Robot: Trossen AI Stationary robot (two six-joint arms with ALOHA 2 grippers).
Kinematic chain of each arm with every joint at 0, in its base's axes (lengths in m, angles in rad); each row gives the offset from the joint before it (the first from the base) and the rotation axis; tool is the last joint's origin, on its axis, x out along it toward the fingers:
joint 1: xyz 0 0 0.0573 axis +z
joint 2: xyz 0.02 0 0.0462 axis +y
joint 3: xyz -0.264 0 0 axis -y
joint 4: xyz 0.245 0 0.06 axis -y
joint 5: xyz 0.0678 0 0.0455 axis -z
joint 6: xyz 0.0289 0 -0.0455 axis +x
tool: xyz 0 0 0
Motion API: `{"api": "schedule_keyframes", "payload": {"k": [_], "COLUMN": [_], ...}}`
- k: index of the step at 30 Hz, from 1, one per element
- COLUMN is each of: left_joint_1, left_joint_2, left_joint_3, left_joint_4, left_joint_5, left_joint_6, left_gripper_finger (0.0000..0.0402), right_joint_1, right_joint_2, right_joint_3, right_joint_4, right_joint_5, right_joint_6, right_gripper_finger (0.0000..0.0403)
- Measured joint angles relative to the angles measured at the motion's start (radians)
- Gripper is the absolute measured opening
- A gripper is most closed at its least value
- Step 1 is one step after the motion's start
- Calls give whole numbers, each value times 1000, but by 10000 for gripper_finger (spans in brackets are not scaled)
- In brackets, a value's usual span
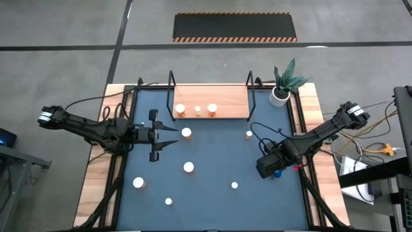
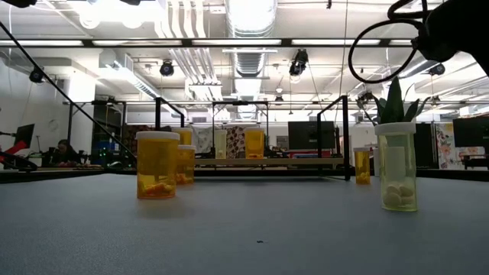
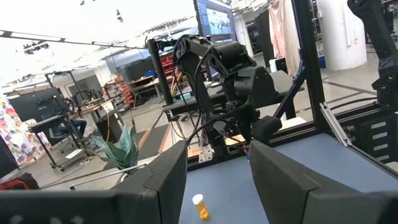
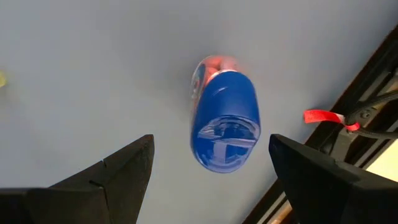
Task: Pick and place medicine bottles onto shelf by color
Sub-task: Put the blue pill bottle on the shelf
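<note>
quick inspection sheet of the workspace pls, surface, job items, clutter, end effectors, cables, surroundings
surface: dark-blue mat on a light-wood table.
job's things: three bottles on the shelf; six white-capped bottles loose on the mat; blue bottle standing below the right end effector.
clutter: potted plant at the far right corner.
grippers: left end effector open, empty, raised beside a bottle near the shelf; right end effector open, above the blue bottle, fingers either side, not touching.
cables: black cable loops above the mat on the right arm; more along the table's right edge.
surroundings: striped floor mat beyond the table; a seated person in the room behind.
</note>
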Motion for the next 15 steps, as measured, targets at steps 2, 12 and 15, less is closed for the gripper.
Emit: {"api": "schedule_keyframes", "payload": {"k": [2,12,15], "left_joint_1": [0,0,0], "left_joint_2": [0,0,0], "left_joint_3": [0,-1,-1], "left_joint_4": [0,0,0], "left_joint_5": [0,0,0], "left_joint_6": [0,1,1], "left_gripper_finger": [157,157,157], "right_joint_1": [4,31,45], "right_joint_2": [0,2,2], "right_joint_3": [-6,-69,-99], "right_joint_4": [-4,63,114], "right_joint_5": [1,7,7], "right_joint_6": [-3,2,6], "right_gripper_finger": [309,306,297]}}
